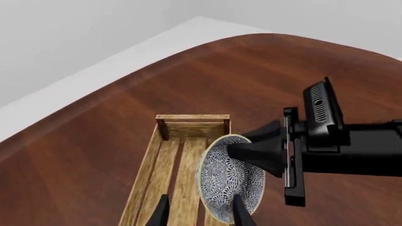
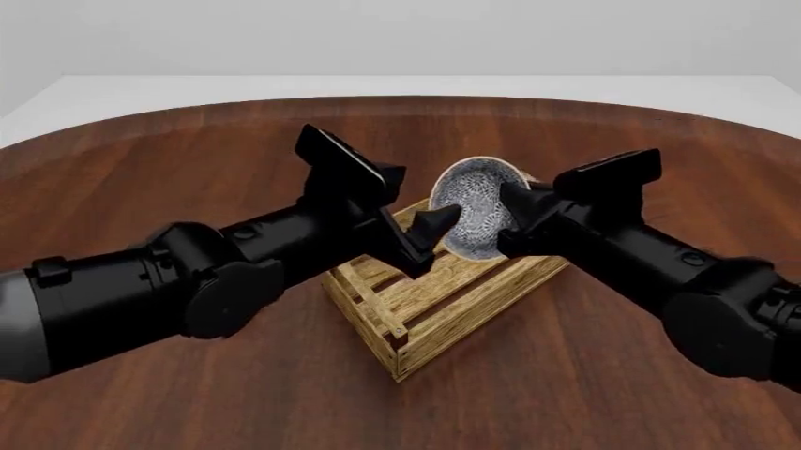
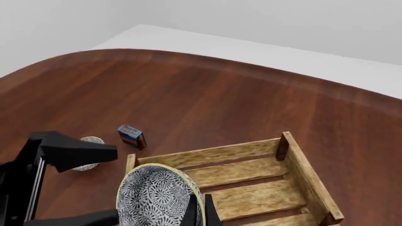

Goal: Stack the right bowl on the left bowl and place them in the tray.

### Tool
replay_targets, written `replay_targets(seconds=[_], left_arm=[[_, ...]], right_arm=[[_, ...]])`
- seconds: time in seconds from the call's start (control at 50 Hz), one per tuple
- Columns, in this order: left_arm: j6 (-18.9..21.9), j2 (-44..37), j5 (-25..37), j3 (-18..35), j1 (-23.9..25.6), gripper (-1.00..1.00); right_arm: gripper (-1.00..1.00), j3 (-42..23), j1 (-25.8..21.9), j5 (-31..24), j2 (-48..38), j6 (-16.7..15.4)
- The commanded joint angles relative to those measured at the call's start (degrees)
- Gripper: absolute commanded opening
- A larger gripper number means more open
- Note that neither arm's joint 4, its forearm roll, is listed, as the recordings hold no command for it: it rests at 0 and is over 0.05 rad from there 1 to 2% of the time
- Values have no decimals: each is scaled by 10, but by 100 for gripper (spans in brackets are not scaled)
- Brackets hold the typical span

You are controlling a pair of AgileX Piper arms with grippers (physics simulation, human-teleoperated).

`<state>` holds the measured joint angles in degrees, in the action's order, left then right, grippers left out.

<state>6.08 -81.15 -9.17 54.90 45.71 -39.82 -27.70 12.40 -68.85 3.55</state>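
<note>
My right gripper point(image 2: 511, 214) is shut on the rim of a blue-and-white patterned bowl point(image 2: 474, 208) and holds it tilted on edge above the light-wood slatted tray point(image 2: 466, 309). The right wrist view shows the bowl point(image 3: 156, 197) pinched between the right fingers point(image 3: 197, 213) over the tray point(image 3: 213, 154). My left gripper point(image 2: 432, 240) is open, right next to the bowl's other side. In the left wrist view its gripper point(image 1: 202, 214) straddles part of the bowl point(image 1: 227, 181) above the tray point(image 1: 191, 117). A small round pale thing point(image 3: 90, 141), perhaps a second bowl, lies on the table, half hidden.
A small dark box with a blue label point(image 3: 131, 135) stands on the brown wooden table point(image 3: 207, 99) beyond the tray's corner. The two arms meet over the tray. The table's curved far edge point(image 2: 400, 99) runs along the back.
</note>
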Motion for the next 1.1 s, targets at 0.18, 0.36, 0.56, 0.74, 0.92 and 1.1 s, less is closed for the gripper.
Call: replay_targets(seconds=[0.18,0.36,0.56,0.74,0.92,1.1], left_arm=[[-17,-20,-3,10,6,100],[-26,-41,-8,18,9,100],[-35,-64,-12,26,7,100],[-39,-68,-18,24,4,-100],[-38,-61,-22,18,4,-100],[-40,-57,-23,15,5,-100]], right_arm=[[-100,-9,-3,-30,9,-26],[-100,-5,-9,-35,19,-27],[-100,-2,-13,-39,29,-28],[-100,-1,-15,-40,33,-27],[-100,-1,-16,-41,34,-28],[-100,0,-16,-38,31,-29]])
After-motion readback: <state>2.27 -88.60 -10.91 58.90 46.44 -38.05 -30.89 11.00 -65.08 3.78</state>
